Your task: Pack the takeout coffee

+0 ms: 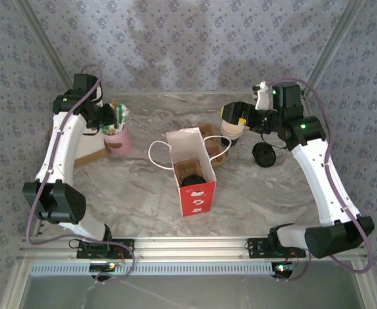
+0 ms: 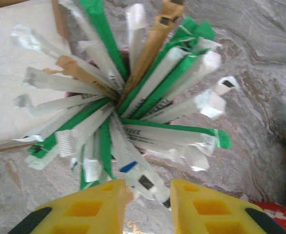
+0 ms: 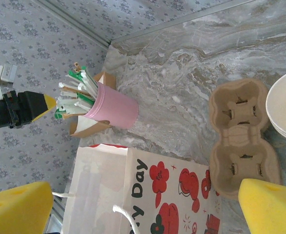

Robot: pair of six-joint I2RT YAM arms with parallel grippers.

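we note left pincer (image 2: 148, 202) part open over sachets (image 2: 148, 97) in pink cup (image 3: 114, 108); right pincer (image 3: 145, 202) wide, empty, above bag (image 3: 172, 185). black lid (image 1: 264, 155) lies on tabletop (image 1: 130, 193).

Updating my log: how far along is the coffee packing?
Done: a dark round thing, perhaps the black paper cup, sits inside the red paper bag. In hand: nothing; left pincer is part open and right pincer is open. Left: a round black piece, likely the lid, lies outside on the table.

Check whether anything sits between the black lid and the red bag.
Yes. The brown cup carrier lies between the black lid and the red bag, close to the bag's right wall. Lifting the lid over it would likely clear it.
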